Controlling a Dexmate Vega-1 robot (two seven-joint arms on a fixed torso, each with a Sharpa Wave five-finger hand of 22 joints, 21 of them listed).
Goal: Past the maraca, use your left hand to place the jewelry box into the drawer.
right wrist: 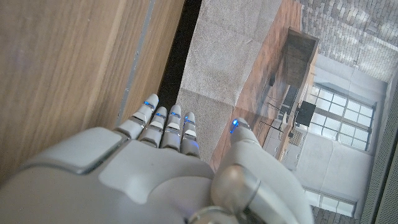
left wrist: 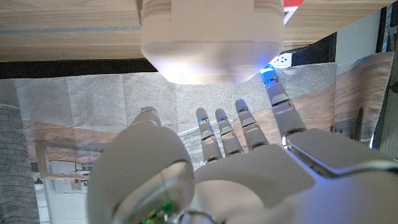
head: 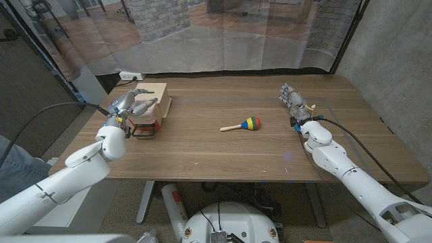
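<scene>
Left hand (head: 128, 104) hovers over the jewelry box (head: 145, 120) on the wooden table (head: 223, 152); right hand (head: 295, 102) spread, empty.

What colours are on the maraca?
The maraca has red, yellow, green and blue stripes, with a yellowish handle. Best seen in the head view.

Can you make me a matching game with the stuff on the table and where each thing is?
Things:
1. maraca
2. left robot hand
3. right robot hand
4. power strip

Places:
A. over the red-and-white box by the wooden drawer, at the table's left end
B. behind the table's far left corner
C. near the middle of the table
D. on the table's right side, holding nothing

Pairs: 1-C, 2-A, 3-D, 4-B
</scene>
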